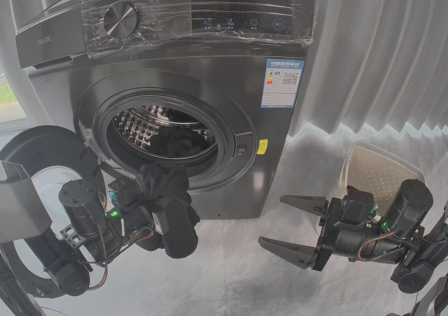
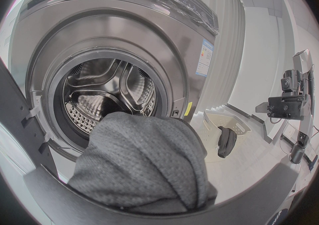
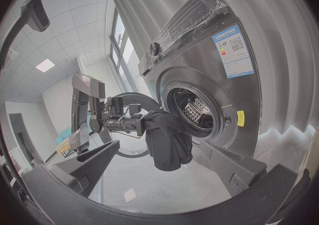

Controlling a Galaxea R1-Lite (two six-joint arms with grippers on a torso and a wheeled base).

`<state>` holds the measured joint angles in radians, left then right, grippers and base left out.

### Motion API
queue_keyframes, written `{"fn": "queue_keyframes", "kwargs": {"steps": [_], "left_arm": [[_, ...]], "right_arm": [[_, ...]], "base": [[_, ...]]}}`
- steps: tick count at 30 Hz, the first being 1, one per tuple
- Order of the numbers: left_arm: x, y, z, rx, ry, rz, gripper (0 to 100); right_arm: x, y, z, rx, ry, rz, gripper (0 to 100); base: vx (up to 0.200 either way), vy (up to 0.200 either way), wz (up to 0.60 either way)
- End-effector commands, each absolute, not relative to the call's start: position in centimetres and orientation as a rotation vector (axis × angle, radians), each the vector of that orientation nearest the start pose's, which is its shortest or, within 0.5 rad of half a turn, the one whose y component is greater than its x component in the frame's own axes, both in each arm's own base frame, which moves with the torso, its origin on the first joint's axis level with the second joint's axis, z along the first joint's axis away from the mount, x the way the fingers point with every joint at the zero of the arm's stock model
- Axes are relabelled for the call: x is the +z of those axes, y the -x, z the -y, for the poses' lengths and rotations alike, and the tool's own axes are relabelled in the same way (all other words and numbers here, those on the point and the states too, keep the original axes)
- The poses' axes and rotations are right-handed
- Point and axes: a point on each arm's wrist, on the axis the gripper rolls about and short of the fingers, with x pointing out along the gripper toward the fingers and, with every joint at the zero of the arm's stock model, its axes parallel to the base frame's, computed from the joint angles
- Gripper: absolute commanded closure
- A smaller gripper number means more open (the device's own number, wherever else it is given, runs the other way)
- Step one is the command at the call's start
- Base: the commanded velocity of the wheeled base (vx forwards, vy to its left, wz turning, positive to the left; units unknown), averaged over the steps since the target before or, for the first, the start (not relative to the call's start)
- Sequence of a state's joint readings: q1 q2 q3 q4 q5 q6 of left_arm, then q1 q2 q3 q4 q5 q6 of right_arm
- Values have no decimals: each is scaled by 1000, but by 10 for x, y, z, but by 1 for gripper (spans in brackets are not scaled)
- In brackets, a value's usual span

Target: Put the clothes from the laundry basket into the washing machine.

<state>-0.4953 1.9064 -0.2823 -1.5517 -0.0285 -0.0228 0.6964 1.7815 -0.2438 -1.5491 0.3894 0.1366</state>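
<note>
Just ahead of the left gripper [image 1: 148, 187], clamped on the dark garment [image 1: 175, 223], gapes the drum [image 1: 158, 137]: I'd carry it deep inside before releasing. The right gripper [image 1: 271, 220] hangs with fingers apart.

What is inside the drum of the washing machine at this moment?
A dark piece of clothing lies at the bottom of the drum, against its perforated steel wall. The black garment hanging before the opening covers the lower front part.
</note>
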Motion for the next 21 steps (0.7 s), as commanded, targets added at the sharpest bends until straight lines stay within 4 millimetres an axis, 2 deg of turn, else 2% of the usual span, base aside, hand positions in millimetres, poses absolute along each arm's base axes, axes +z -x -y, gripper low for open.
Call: {"fn": "queue_keyframes", "kwargs": {"steps": [1, 5, 17, 21], "left_arm": [[97, -235, 128, -525, 5, -80, 100], [97, -235, 128, -523, 5, -80, 100], [97, -236, 127, -524, 5, -79, 100], [96, -235, 127, -525, 5, -82, 100]], "right_arm": [[122, -183, -164, 1085, -124, -65, 0], [122, -183, -163, 1084, -125, -63, 0], [122, -183, -163, 1082, -124, -64, 0], [122, -183, -163, 1082, -124, -64, 0]], "base": [[0, 0, 0], [0, 0, 0], [0, 200, 0], [0, 0, 0]]}}
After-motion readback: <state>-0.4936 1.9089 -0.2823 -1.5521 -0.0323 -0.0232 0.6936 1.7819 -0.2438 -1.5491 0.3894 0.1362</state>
